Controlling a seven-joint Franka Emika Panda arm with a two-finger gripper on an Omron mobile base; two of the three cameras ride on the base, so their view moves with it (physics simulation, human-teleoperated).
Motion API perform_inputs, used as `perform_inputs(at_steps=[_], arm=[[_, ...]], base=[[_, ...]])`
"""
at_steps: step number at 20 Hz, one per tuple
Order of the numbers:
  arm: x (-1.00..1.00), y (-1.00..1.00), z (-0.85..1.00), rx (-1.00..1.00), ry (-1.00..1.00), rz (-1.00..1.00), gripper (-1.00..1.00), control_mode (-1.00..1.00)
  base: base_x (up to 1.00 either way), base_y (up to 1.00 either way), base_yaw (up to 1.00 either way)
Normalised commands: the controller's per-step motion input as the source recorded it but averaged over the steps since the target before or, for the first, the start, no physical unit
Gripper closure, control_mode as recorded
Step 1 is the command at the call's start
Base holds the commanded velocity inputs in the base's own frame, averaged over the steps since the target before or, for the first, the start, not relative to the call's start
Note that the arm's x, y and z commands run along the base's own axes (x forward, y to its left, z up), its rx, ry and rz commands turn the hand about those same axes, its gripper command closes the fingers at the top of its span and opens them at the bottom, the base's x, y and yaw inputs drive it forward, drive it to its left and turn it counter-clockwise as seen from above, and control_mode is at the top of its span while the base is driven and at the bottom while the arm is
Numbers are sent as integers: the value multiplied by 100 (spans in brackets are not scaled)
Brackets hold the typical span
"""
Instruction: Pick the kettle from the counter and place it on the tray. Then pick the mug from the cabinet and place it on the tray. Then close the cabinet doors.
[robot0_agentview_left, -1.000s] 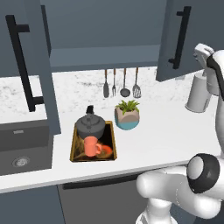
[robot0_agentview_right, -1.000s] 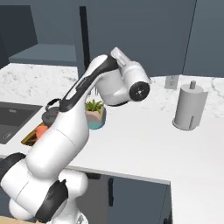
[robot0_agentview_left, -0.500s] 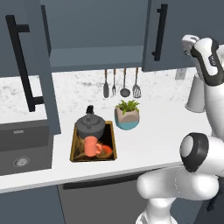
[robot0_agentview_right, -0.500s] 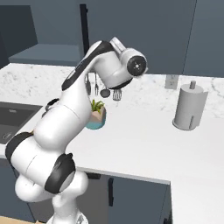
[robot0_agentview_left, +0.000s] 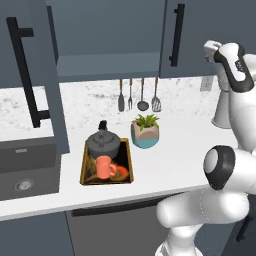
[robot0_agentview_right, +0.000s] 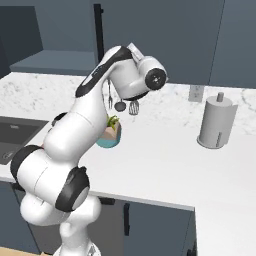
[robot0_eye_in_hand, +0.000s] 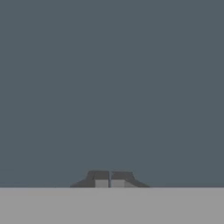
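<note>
Cabinet doors (robot0_agentview_left: 176, 37) matter now: the right one looks nearly flush, probably because the arm is shoving it home, while the left one (robot0_agentview_left: 35, 75) stands swung wide over the counter (robot0_agentview_left: 190, 145) and, I'd guess, waits its turn. Below, the tray (robot0_agentview_left: 85, 172) carries the kettle (robot0_agentview_left: 103, 144) and mug (robot0_agentview_left: 104, 167), so both look delivered. Up close the gripper (robot0_eye_in_hand: 109, 179), tips pressed together and holding nothing, faces the right door's flat blue panel; the left door is well off to its side.
</note>
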Motion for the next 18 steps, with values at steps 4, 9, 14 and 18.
perform_inputs(at_steps=[4,9,14,18], arm=[[66,27,-38,0,-9,-2,100,-100],[27,18,-8,0,-3,-1,100,-100],[-69,2,20,-4,9,0,100,-100],[-100,6,34,-8,5,0,100,-100]], base=[[0,0,0],[0,0,0],[0,0,0],[0,0,0]])
